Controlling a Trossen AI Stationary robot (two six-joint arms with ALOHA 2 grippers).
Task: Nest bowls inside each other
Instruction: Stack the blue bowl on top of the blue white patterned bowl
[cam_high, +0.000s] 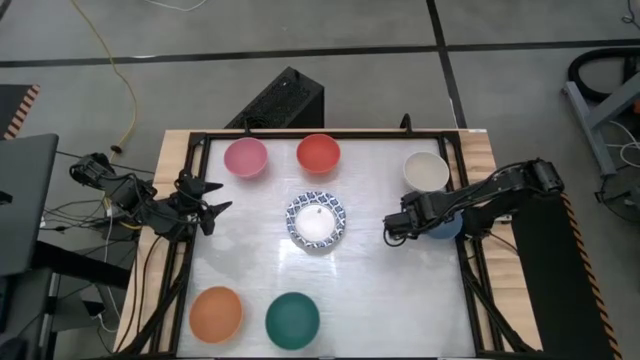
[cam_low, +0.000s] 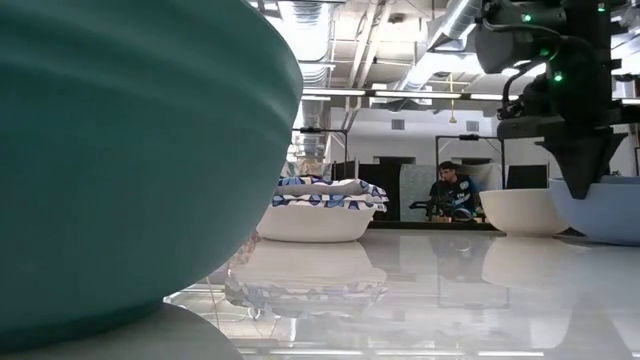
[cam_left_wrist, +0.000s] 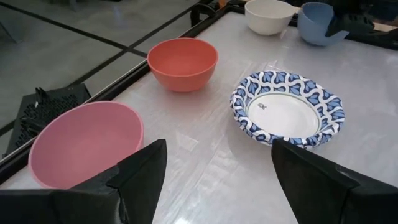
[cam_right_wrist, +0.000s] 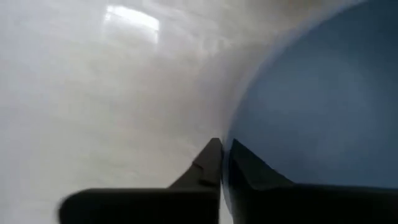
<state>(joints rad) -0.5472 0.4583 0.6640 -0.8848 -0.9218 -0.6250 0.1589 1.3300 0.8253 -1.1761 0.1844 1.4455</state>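
My right gripper (cam_high: 420, 226) is shut on the blue bowl (cam_high: 447, 228) at the table's right side, just in front of the cream bowl (cam_high: 426, 170). White bowls with blue-patterned rims (cam_high: 317, 220) sit nested on their base at the table's middle. The pink bowl (cam_high: 245, 157) and red bowl (cam_high: 318, 152) stand at the far edge. The orange bowl (cam_high: 216, 312) and dark green bowl (cam_high: 292, 320) stand at the near edge. My left gripper (cam_high: 213, 208) waits open above the table's left edge, holding nothing. My right gripper pinches the blue bowl's rim (cam_right_wrist: 226, 163) on the side toward the table's middle, one finger (cam_right_wrist: 261, 177) inside the bowl and one finger (cam_right_wrist: 202, 171) outside. The fingers come from above, pointing steeply down. The bowl stands upright with its base on the table (cam_low: 610, 238).
A black frame (cam_high: 330, 133) runs around the white tabletop. Open surface lies between the patterned bowls and the blue bowl, and at the near right. A black box (cam_high: 280, 100) sits on the floor beyond the far edge. A person (cam_low: 448, 192) sits in the room behind.
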